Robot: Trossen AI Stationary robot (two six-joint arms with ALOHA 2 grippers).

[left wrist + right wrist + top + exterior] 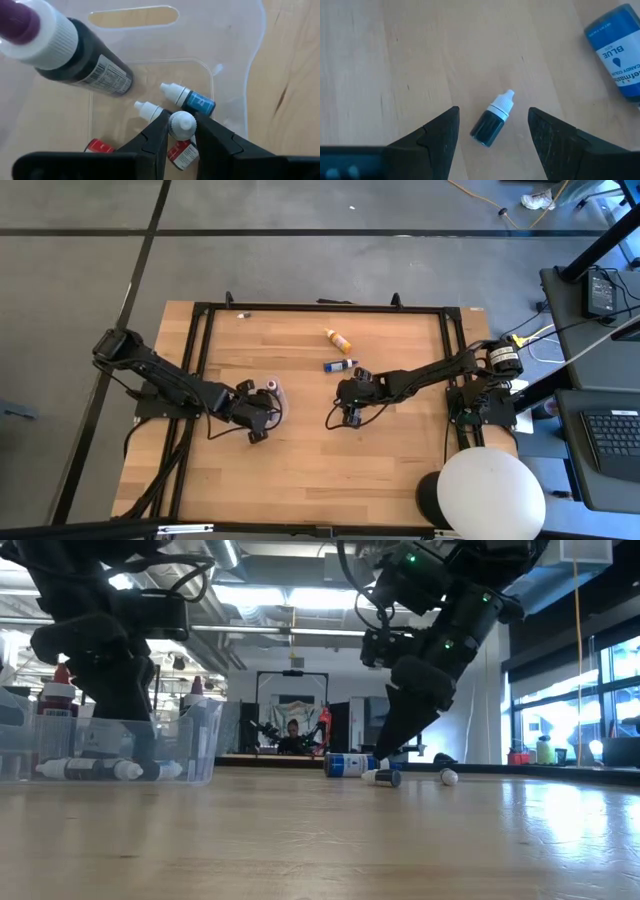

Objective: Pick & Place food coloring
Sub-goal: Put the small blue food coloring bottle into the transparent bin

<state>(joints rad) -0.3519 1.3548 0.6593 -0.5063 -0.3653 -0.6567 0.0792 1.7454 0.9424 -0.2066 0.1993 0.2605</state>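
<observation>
Left gripper (180, 145): over the clear plastic rectangular tray (235, 65) on the left half of the wooden worktop (300, 460); its fingers pinch a small white-capped dropper bottle (181, 124) by the cap.
Step in hand, left: judged a drop-off into the tray; next it calls for spreading the fingers so the bottle falls among the others, not on the rim.
Tray contents: a large dark bottle with white ribbed cap (75, 55), a small blue bottle with white cap (192, 99), another white-capped one (148, 109), red-labelled ones (182, 155) partly hidden beneath the fingers; the full count cannot be told.
Right gripper (493, 127): near the worktop's middle, fingers spread wide either side of a tiny dark bottle with white cap (493, 121) lying on its side, touching neither.
Step in hand, right: judged a pick; next, lower and close across the body.
Still out: a larger blue-labelled bottle (620, 50) near it and an orange-yellow bottle (337, 339) farther back.
</observation>
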